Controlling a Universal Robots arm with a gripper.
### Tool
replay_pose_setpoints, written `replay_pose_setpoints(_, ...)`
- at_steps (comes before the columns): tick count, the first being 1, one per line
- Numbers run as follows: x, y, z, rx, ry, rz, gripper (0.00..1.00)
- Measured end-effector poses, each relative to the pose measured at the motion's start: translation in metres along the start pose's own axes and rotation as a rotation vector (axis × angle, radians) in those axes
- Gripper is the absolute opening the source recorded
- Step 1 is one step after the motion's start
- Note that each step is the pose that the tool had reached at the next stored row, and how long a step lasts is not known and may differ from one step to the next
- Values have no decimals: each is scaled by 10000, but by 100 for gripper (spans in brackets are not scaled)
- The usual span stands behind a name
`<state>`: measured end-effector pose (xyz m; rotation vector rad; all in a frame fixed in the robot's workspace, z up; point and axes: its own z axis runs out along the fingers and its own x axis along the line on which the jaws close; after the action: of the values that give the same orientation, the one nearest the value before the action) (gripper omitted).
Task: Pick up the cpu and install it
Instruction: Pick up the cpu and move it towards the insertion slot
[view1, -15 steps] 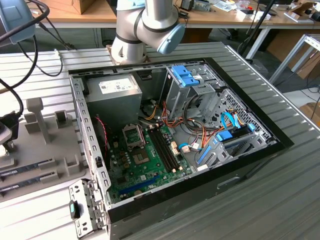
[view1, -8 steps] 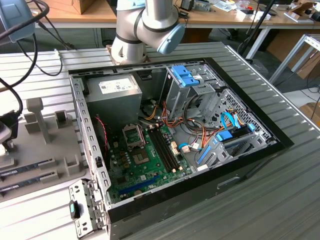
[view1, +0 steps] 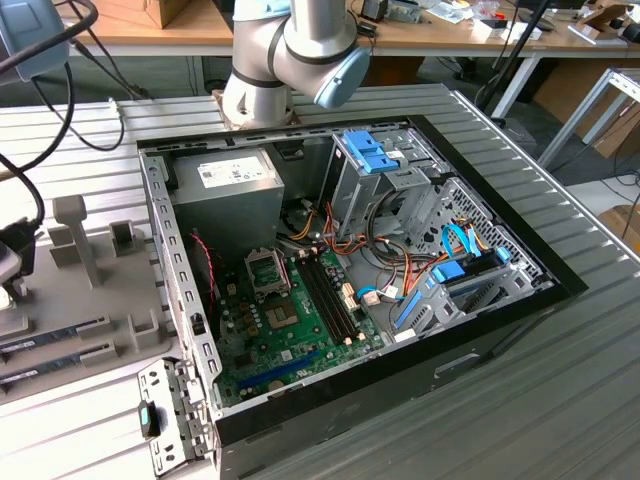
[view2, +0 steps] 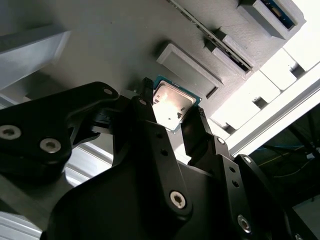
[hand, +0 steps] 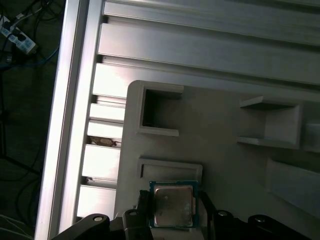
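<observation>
The cpu (view2: 173, 102) held by its edges over the grey parts holder (hand: 220, 125).
In both wrist views the gripper (view2: 171, 109) had narrowed onto two opposite edges of the cpu. Whether the chip rested on the holder or hung just clear of it could not be told. Judged light, stiff and flat. The metal lid looked slick and the underside is likely fragile. The thin green rim edges seemed the right hold, with a gentle, level grip.

Silver-grey tubular joints make up the arm (view1: 285, 45), one joint closed by a pale blue cap (view1: 338, 78); the claw (view2: 173, 105) is matte black, its flat linkage bars pinned with silver screw heads (view2: 175, 199).
</observation>
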<state>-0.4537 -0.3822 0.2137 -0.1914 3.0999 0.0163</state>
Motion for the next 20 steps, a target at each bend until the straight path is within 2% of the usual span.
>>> replay_pose_setpoints(20, -5, 1, -127, -6, 0, 0, 47)
